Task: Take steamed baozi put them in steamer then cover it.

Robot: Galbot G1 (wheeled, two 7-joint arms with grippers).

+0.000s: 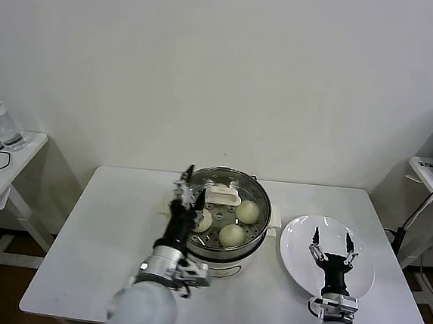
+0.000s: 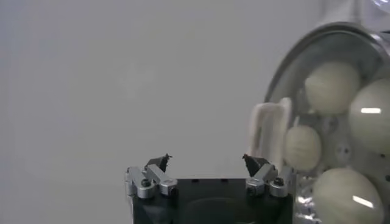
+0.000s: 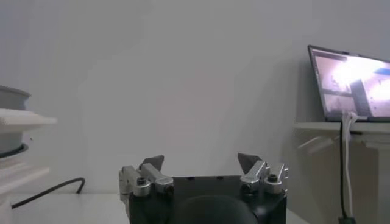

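Observation:
The steamer (image 1: 221,264) stands mid-table, a shiny steel pot on a white base. A clear glass lid with a white handle (image 1: 222,196) lies on top of it. Several cream-white baozi (image 1: 231,234) show through the glass. My left gripper (image 1: 190,188) hovers at the pot's left rim, open, with nothing between its fingers. In the left wrist view the left gripper (image 2: 206,161) stands beside the lid handle (image 2: 268,131), with the baozi (image 2: 332,85) under the glass. My right gripper (image 1: 331,244) hangs open over the white plate (image 1: 360,259); the right wrist view shows the right gripper (image 3: 201,161) holding nothing.
The white table (image 1: 94,257) carries the steamer and the plate. A small side table (image 1: 4,166) with a cable and a jar stands far left. Another at far right holds a laptop (image 3: 350,82). A power cord (image 3: 52,190) runs from the steamer's base.

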